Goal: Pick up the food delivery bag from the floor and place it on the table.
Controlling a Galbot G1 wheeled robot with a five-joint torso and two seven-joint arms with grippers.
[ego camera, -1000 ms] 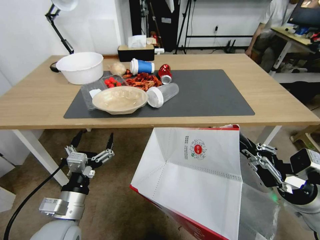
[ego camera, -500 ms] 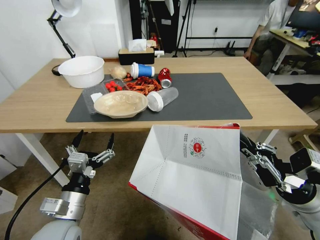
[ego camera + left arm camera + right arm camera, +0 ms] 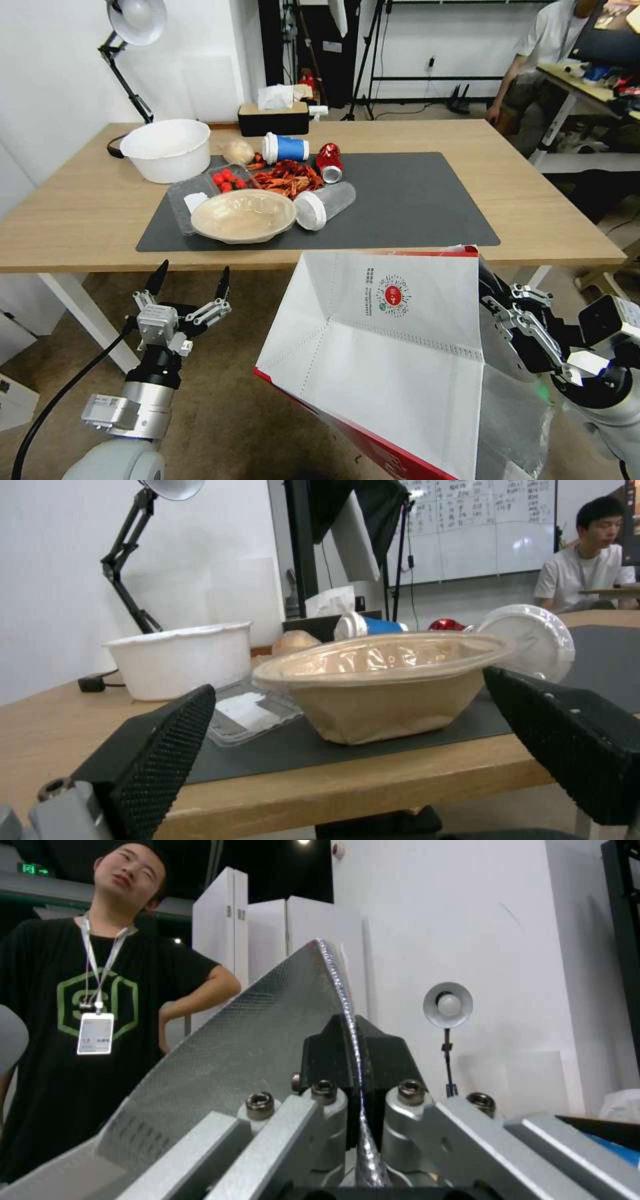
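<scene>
The food delivery bag (image 3: 387,353) hangs tilted off the floor (image 3: 227,413), its white side with a small round red logo facing me, red trim below. My right gripper (image 3: 492,297) is shut on the bag's right wall; in the right wrist view the silver foil wall (image 3: 253,1050) runs between the closed fingers (image 3: 327,1055). The bag's top edge sits just in front of the table's (image 3: 553,220) front edge. My left gripper (image 3: 192,275) is open and holds nothing, low on the left below the tabletop; in the left wrist view it (image 3: 347,690) faces the table edge.
The left half of the dark mat (image 3: 413,193) carries a tan bowl (image 3: 243,215), a clear jar (image 3: 325,200), a blue cup (image 3: 285,147), a red can (image 3: 329,160) and food scraps. A white tub (image 3: 167,148) and a tissue box (image 3: 273,119) stand behind. The mat's right half is bare. A white table leg (image 3: 80,313) stands near my left arm.
The whole head view has shifted, so the tabletop sits a little lower in the picture. Both grippers and the bag keep their places relative to me.
</scene>
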